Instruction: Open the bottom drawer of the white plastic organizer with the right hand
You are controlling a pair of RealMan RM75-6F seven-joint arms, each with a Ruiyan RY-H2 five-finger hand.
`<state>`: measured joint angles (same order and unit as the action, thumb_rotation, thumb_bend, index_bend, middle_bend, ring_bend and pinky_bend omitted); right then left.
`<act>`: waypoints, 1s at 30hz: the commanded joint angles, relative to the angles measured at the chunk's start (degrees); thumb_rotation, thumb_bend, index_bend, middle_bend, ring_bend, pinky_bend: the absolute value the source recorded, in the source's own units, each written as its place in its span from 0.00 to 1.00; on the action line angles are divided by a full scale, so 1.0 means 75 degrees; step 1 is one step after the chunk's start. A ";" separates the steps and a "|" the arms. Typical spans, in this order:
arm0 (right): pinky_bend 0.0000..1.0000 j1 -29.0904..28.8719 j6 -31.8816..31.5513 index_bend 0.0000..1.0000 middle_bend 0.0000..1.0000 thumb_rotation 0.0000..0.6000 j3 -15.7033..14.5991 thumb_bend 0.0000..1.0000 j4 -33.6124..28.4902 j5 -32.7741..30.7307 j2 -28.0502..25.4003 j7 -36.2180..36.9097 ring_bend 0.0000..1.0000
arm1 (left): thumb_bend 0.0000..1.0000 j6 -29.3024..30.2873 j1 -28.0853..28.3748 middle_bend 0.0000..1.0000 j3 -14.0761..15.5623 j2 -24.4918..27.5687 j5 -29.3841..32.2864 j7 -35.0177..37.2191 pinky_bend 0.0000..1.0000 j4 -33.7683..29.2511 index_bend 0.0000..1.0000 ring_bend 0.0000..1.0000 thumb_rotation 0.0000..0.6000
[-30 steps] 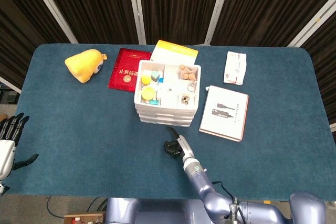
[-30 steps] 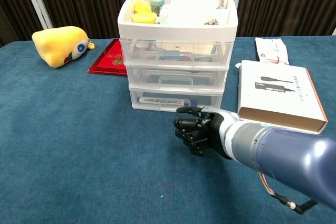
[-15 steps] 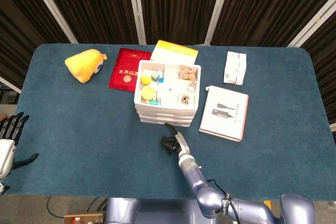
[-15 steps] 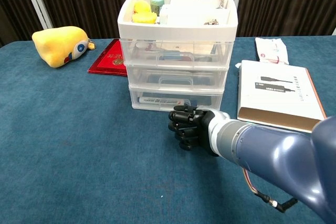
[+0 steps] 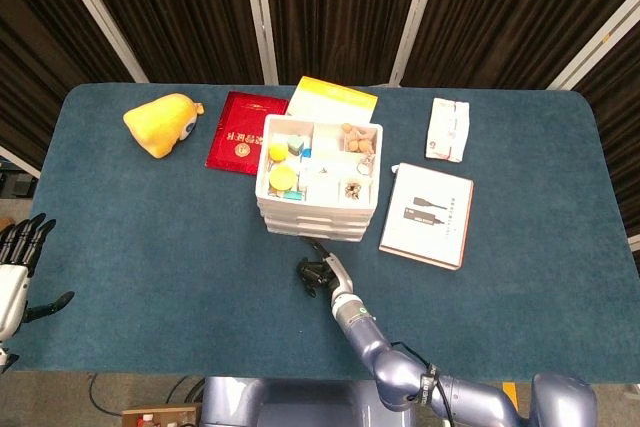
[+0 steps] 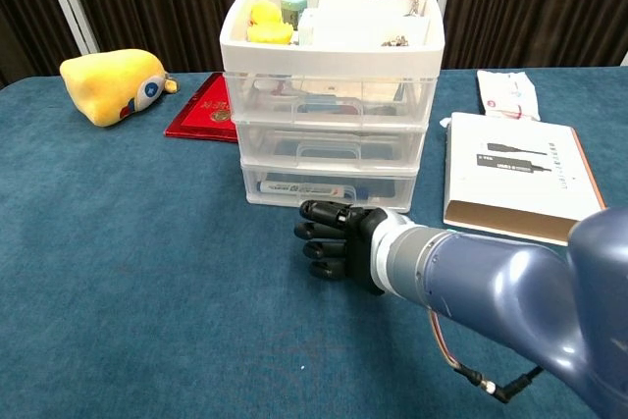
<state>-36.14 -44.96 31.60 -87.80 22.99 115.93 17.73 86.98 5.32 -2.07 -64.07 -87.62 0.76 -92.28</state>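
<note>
The white plastic organizer (image 6: 332, 85) stands near the middle of the blue table (image 6: 128, 272), three clear-fronted drawers stacked under an open top tray. The bottom drawer (image 6: 329, 186) sits flush with the drawers above it, shut, and through its front a white marker pen with dark print and something blue show. The middle drawer (image 6: 332, 149) looks empty; the top drawer (image 6: 332, 98) holds pale and reddish things too blurred to name. The top tray (image 5: 320, 159) is split into compartments: yellow round pieces and a small teal and yellow block on its left side, a little brown plush figure at the far right corner, small metal bits near the front right, and white items in the middle.

The right hand (image 6: 334, 239) hovers low over the table just in front of the bottom drawer, its dark fingers (image 6: 316, 232) curled inward and holding nothing; whether it touches the drawer front cannot be told. The left hand (image 5: 18, 259) hangs off the table's left edge, fingers spread, empty.

A yellow plush toy (image 6: 110, 83) lies at the far left, a red booklet (image 5: 238, 132) beside the organizer, a yellow folder (image 5: 333, 101) behind it. A white flat box (image 6: 518, 177) lies to the right, with a small white packet (image 5: 448, 129) beyond.
</note>
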 commanded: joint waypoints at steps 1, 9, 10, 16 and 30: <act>0.89 0.0011 -0.0007 0.11 0.83 1.00 0.0082 0.74 0.0071 0.0076 0.0067 0.0128 0.84 | 0.05 -0.0026 0.0004 0.00 -0.0003 0.0012 0.0018 0.0027 0.03 -0.0012 0.02 0.00 1.00; 0.89 0.0037 -0.0175 0.11 0.83 1.00 0.0173 0.74 0.0251 0.0473 0.0260 0.0382 0.83 | 0.05 -0.0124 0.0023 0.00 -0.0005 0.0046 0.0076 0.0065 0.03 -0.0068 0.02 0.00 1.00; 0.89 0.0037 -0.0182 0.11 0.83 1.00 0.0181 0.74 0.0294 0.0497 0.0283 0.0408 0.83 | 0.05 -0.0128 0.0024 0.00 -0.0006 0.0049 0.0080 0.0063 0.03 -0.0075 0.02 0.00 1.00; 0.89 0.0009 0.0076 0.15 0.83 1.00 0.0334 0.75 0.0507 0.0355 0.0369 0.0653 0.83 | 0.05 -0.0188 0.0033 0.00 0.0001 0.0066 0.0111 0.0045 0.03 -0.0110 0.01 0.00 1.00; 0.89 0.0068 0.0350 0.32 0.83 1.00 0.0278 0.77 0.0214 -0.0025 0.0223 0.0856 0.83 | 0.05 -0.0242 0.0029 0.00 0.0023 0.0106 0.0124 0.0034 0.03 -0.0187 0.01 0.00 1.00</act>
<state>-35.93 -42.22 34.05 -85.79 22.95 117.89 24.12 85.16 5.54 -1.90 -63.27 -86.68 1.02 -93.69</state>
